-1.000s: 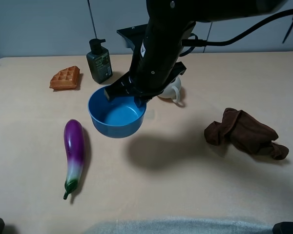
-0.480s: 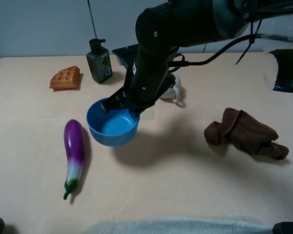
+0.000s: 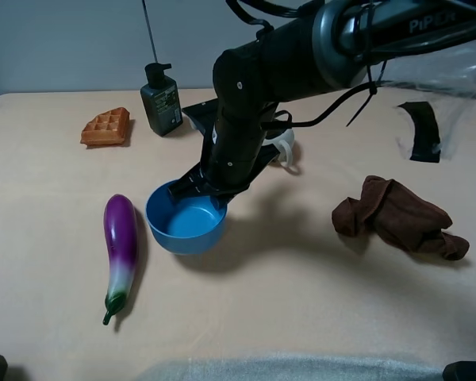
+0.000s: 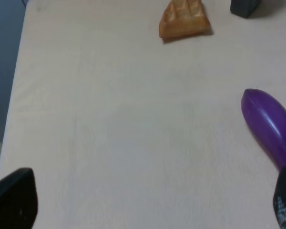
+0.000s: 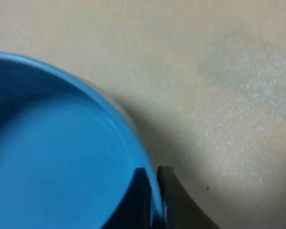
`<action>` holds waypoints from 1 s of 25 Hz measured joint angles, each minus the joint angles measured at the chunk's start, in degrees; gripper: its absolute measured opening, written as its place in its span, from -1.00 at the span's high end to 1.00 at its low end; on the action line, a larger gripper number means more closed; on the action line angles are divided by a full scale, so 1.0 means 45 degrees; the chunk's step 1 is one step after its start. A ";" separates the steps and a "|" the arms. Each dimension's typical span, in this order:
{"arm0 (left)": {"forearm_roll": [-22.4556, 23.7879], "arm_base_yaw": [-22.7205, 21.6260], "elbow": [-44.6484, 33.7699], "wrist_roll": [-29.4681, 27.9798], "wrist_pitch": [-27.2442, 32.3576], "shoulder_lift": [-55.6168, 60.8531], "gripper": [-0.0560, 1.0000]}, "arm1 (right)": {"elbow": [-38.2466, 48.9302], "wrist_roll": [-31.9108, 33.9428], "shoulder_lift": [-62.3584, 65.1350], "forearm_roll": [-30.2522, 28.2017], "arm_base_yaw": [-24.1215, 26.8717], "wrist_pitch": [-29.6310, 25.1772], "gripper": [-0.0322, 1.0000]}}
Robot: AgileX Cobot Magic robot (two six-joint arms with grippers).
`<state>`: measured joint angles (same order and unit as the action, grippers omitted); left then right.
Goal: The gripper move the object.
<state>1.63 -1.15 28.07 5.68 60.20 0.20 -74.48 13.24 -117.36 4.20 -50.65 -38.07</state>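
The bright-blue bowl [image 3: 185,224] is at the table's middle left, beside the eggplant, resting on or just above the tabletop. My right gripper [image 3: 200,190], at the end of the thick black arm, reaches across the middle and is shut on the bowl's far rim. In the right wrist view the two fingers pinch the rim of the bowl [image 5: 62,157], one inside and one outside, with the gripper [image 5: 155,200] at the frame's lower edge. My left gripper [image 4: 150,202] is open and empty above bare table, apart from the bowl.
A purple eggplant [image 3: 120,246] lies left of the bowl and shows in the left wrist view [image 4: 269,124]. A waffle [image 3: 106,126] and a dark bottle [image 3: 161,101] stand at the back left. A cream teapot [image 3: 282,148] is behind the arm. A brown cloth [image 3: 397,216] lies right.
My right gripper has carried the bowl down and a little toward the table's front. The arm has dropped lower. The other things have not moved.
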 joint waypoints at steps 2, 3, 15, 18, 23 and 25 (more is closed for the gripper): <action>0.0000 0.0000 0.0000 0.0000 0.0000 0.0000 -0.98 | 0.0000 0.0000 -0.0084 0.0005 0.0000 0.0000 1.00; 0.0000 0.0000 0.0000 0.0000 0.0000 0.0000 -0.98 | 0.0000 0.0000 -0.0114 0.0005 0.0000 0.0000 1.00; 0.0000 0.0000 0.0000 0.0000 0.0000 0.0000 -0.98 | 0.0000 0.0000 -0.0141 0.0016 0.0000 -0.0473 1.00; 0.0000 0.0000 0.0000 0.0000 0.0000 0.0000 -0.98 | 0.0000 0.0000 -0.0141 0.0016 0.0000 -0.0536 0.99; 0.0000 0.0000 0.0000 0.0000 0.0000 0.0000 -0.98 | 0.0000 -0.0010 -0.0141 0.0017 0.0000 -0.0547 0.78; 0.0000 0.0000 0.0000 0.0000 0.0000 0.0000 -0.98 | 0.0000 -0.0010 -0.0141 0.0017 0.0000 -0.0535 0.64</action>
<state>1.63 -1.15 28.07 5.68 60.20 0.20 -74.48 13.19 -118.00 4.28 -50.65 -40.48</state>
